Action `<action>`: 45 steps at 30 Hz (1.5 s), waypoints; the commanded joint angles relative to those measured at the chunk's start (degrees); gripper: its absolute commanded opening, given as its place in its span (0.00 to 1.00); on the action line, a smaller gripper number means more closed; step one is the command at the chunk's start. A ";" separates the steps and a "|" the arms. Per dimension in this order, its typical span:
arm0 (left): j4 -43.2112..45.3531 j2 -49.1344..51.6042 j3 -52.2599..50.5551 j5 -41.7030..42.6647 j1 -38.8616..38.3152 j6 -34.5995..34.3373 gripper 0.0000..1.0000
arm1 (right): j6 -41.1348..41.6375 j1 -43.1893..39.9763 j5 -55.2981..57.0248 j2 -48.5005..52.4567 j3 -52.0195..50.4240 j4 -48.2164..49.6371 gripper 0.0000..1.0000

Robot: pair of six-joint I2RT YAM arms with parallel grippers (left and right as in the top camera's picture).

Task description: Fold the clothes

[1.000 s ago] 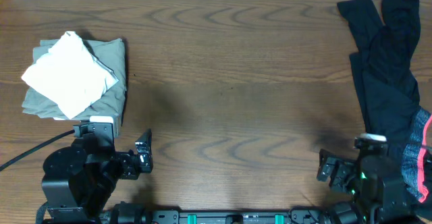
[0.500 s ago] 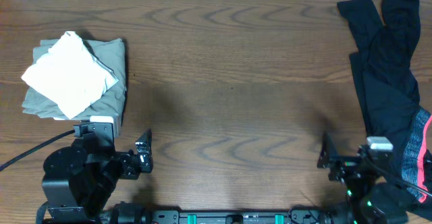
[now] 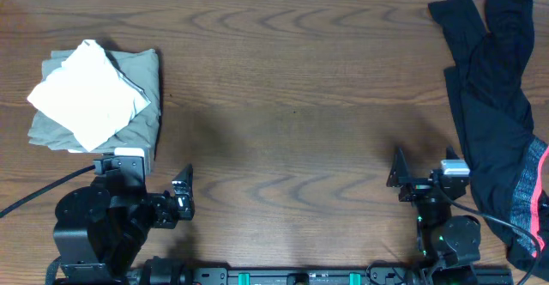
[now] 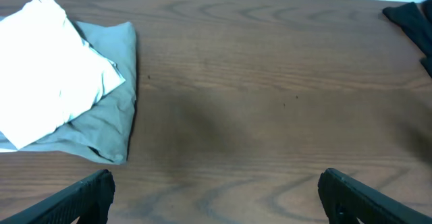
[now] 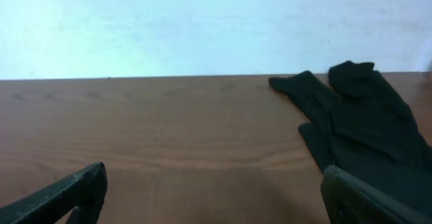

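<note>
- Overhead view: the right gripper hangs over the near right part of the table. Its fingers stand apart and hold nothing. The right wrist view agrees: a wide gap with only bare wood in it.
- The left gripper sits at the near left, also spread wide and empty.
- The cloth not yet folded is the black garment. It lies to the right of the right gripper and farther away, loose along the right edge of the table up to the far right corner. Its long axis runs from near to far.
- The right arm is clearly the nearer one. The left arm is well apart from this garment, across the table.
- In the right wrist view the black garment is to the right of the gap, not between the fingers. I judge the arm must reach right and far before it can take an edge.
- At the far left, a white piece lies folded on a grey-olive piece, just beyond the left gripper. This pile looks finished.
- Hard to make out: the black garment is cut off by the right border, and a pink striped band beside the right arm is partly hidden. I cannot say if this is one garment or several.
</note>
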 commanded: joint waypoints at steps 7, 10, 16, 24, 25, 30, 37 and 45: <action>0.07 -0.26 -0.02 0.26 -0.11 0.76 0.98 | -0.96 -3.54 -8.52 -0.37 -0.66 -0.48 0.99; 0.04 -0.26 -0.02 0.26 -0.11 0.76 0.98 | -1.81 -3.96 -7.52 -0.37 -0.66 -0.48 0.99; 0.07 -0.26 -0.02 0.26 -0.11 0.76 0.98 | -11.28 -4.02 -6.19 -0.37 -0.63 -0.37 0.99; 0.07 -0.26 -0.02 0.26 -0.11 0.76 0.98 | -11.61 -3.96 -6.84 -0.37 -0.63 -0.37 0.99; 0.04 -0.26 -0.02 0.26 -0.11 0.76 0.98 | -11.61 -3.96 -6.84 -0.37 -0.63 -0.37 0.99; 0.07 -0.26 -0.02 0.26 -0.11 0.76 0.98 | -11.61 -3.96 -6.84 -0.37 -0.63 -0.37 0.99; 0.07 -0.26 -0.02 0.26 -0.11 0.76 0.98 | -11.61 -3.96 -6.84 -0.37 -0.63 -0.37 0.99; 0.04 -0.26 -0.02 0.26 -0.11 0.76 0.98 | -11.61 -3.96 -6.84 -0.37 -0.63 -0.37 0.99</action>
